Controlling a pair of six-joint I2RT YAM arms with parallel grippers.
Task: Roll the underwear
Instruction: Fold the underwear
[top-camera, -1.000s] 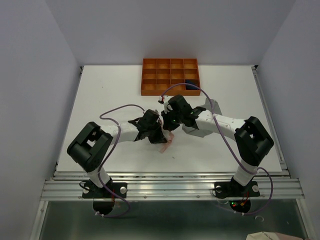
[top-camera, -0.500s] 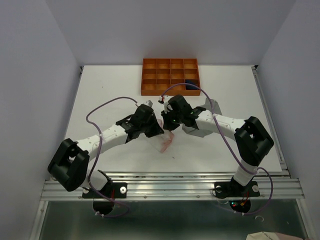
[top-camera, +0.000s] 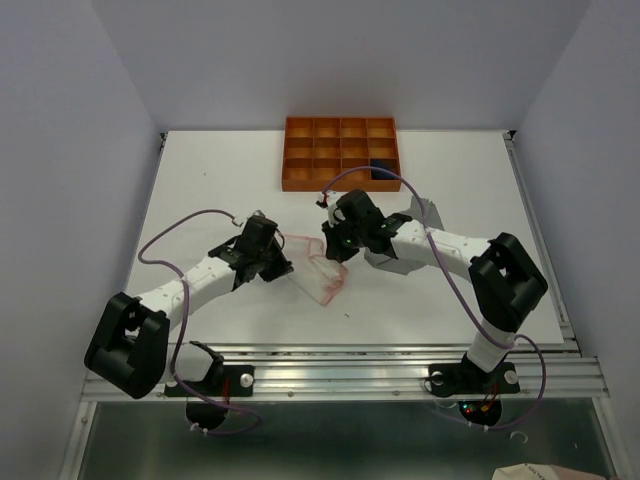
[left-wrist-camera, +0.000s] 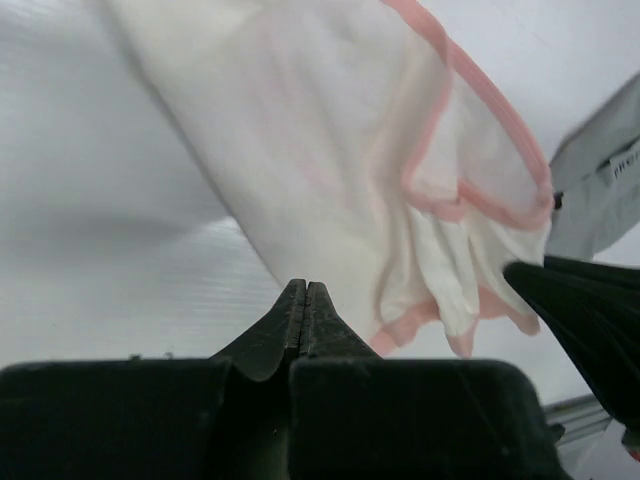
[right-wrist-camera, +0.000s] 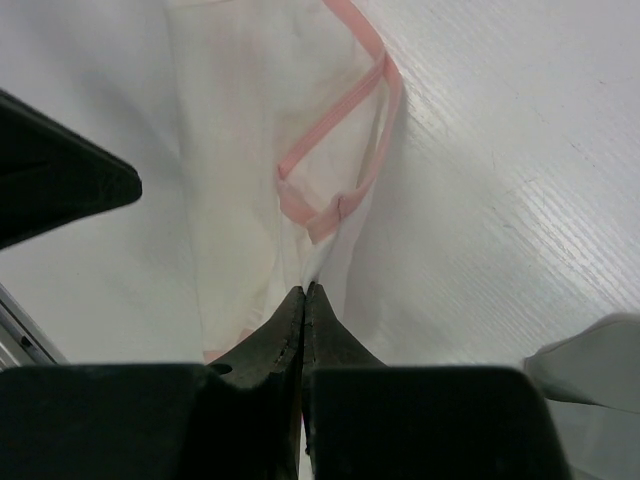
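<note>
The pale pink-white underwear (top-camera: 318, 272) with pink trim hangs stretched between both grippers just above the table. My left gripper (top-camera: 283, 262) is shut on its left edge; in the left wrist view the cloth (left-wrist-camera: 330, 150) runs up from the closed tips (left-wrist-camera: 305, 288). My right gripper (top-camera: 335, 252) is shut on the other edge, and a fold of the cloth (right-wrist-camera: 250, 150) is pinched at its tips (right-wrist-camera: 304, 290). The grey underwear (top-camera: 428, 212) lies under the right arm. The navy underwear (top-camera: 381, 170) sits in a tray compartment.
An orange tray (top-camera: 287, 150) with several compartments stands at the back centre of the white table. The grey cloth (right-wrist-camera: 590, 380) lies close to the right of my right gripper. Purple cables loop over both arms.
My left arm has swung out to the left with its edge of the pink-white underwear, and the cloth has spread open between the grippers. The right arm has stayed in place.
</note>
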